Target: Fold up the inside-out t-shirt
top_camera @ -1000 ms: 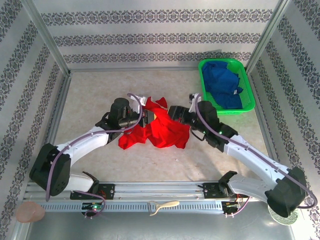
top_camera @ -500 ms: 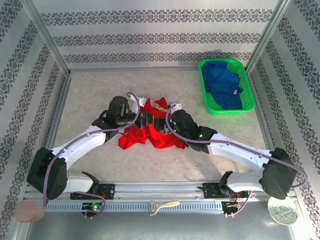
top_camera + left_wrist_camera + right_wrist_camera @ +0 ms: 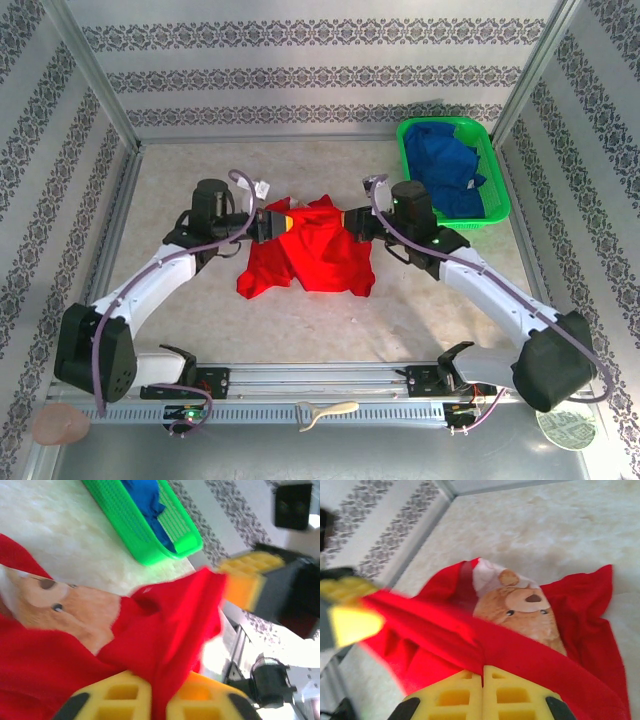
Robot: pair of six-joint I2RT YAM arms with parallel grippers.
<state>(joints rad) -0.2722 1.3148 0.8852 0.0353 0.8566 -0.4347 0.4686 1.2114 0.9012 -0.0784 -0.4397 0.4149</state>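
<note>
The inside-out t-shirt (image 3: 312, 257) is bright red and lies bunched on the table's middle, its upper edge stretched between both grippers. My left gripper (image 3: 270, 222) is shut on the shirt's left end; in the left wrist view red cloth (image 3: 165, 630) runs down between the yellow fingers (image 3: 112, 697). My right gripper (image 3: 352, 220) is shut on the right end, its yellow pads (image 3: 452, 697) pressed together over a red fold (image 3: 530, 652). A bear print (image 3: 520, 602) shows on the cloth below the taut edge.
A green basket (image 3: 497, 195) holding a blue garment (image 3: 445, 165) stands at the back right, close behind the right arm. Patterned walls and metal posts close in the table. A cream tool (image 3: 325, 410) lies on the front rail.
The right gripper closed on the shirt. Both grippers then pulled apart, left going left and right going right, drawing the shirt's top edge tight and spreading the cloth wider.
</note>
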